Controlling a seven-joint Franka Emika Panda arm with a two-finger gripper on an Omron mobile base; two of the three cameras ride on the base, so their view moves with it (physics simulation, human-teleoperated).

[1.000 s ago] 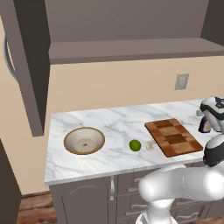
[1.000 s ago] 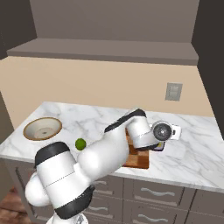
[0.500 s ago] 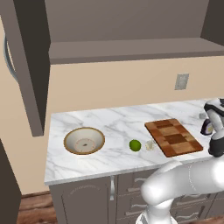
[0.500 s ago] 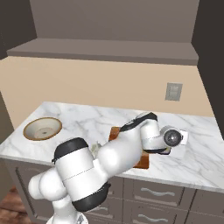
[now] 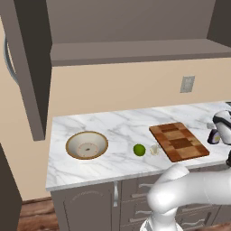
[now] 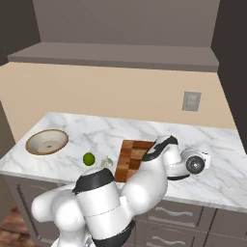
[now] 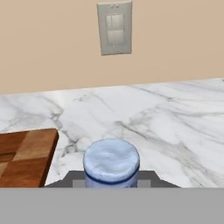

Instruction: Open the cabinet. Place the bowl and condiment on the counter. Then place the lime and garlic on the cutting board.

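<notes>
My gripper (image 5: 216,133) is shut on the condiment (image 5: 213,138), a small dark bottle held just over the counter (image 5: 117,124) to the right of the cutting board (image 5: 179,141). In the hand view its blue-white cap (image 7: 111,162) sits between the fingers, with the board's corner (image 7: 24,157) to the left. The lime (image 5: 139,150) and the garlic (image 5: 154,150) lie side by side on the marble, left of the board. Further left rests the bowl (image 5: 86,145). The cabinet (image 5: 135,49) above stands open, its door (image 5: 27,67) swung out to the left.
A wall outlet (image 7: 114,28) is on the beige wall behind the gripper. Lower cabinets and drawers (image 5: 113,203) run under the counter. My own arm (image 6: 144,178) crosses in front of the board in the right base view.
The arm has swung right with the condiment, from just past the cutting board's right edge to a little further out. Bowl, lime and garlic have stayed put.
</notes>
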